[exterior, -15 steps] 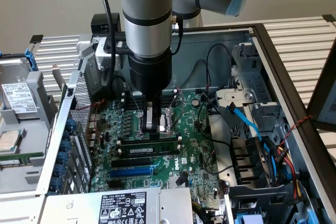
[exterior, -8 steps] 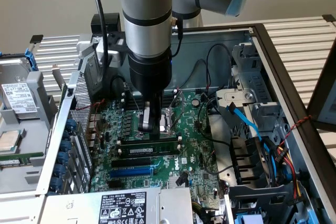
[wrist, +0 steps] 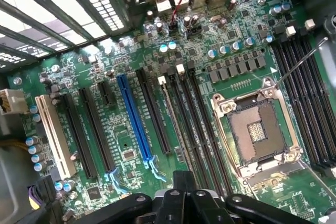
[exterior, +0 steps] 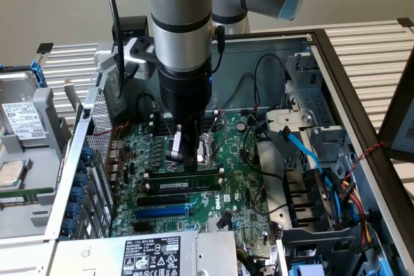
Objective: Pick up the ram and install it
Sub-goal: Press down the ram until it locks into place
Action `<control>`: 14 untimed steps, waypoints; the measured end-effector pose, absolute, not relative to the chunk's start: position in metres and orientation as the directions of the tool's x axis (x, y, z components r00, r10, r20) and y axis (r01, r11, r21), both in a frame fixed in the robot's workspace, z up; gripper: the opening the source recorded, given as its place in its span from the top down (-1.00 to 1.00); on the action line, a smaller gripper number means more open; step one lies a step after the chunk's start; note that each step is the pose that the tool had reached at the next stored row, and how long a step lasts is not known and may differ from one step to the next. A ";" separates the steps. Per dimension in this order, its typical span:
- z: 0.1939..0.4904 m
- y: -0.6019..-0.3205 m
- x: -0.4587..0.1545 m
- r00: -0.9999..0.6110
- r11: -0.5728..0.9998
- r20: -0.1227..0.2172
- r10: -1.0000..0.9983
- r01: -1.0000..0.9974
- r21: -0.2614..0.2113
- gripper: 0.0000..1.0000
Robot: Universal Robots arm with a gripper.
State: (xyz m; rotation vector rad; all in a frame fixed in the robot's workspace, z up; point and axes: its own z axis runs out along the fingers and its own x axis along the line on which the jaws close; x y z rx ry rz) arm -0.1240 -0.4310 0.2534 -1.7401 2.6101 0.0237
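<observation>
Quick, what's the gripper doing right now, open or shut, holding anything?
Gripper: shut, low over the motherboard, just above the ram lying along a slot. It is not gripping the ram.

Plain beige wall (exterior: pixel 52 4) behind white slatted tabletop (exterior: pixel 372 46)

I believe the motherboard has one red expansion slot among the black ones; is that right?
Not quite: the coloured slot is blue, not red. The wrist view shows the blue slot lying among the black slots on the motherboard. The rest of your statement holds.
</observation>
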 end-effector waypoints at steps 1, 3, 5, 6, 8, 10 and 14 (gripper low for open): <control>0.253 -0.431 -0.124 -0.398 0.398 -0.012 -0.917 -0.917 0.010 0.79; 0.253 -0.431 -0.124 -0.425 0.425 -0.013 -0.905 -0.905 0.010 0.79; 0.253 -0.431 -0.124 -0.452 0.452 -0.014 -0.892 -0.892 0.011 0.79; 0.253 -0.431 -0.124 -0.466 0.466 -0.014 -0.885 -0.885 0.011 0.79; 0.253 -0.431 -0.124 -0.493 0.493 -0.014 -0.870 -0.870 0.011 0.79; 0.252 -0.431 -0.124 -0.520 0.520 -0.015 -0.854 -0.854 0.011 0.79; 0.251 -0.431 -0.124 -0.574 0.574 -0.015 -0.819 -0.819 0.012 0.79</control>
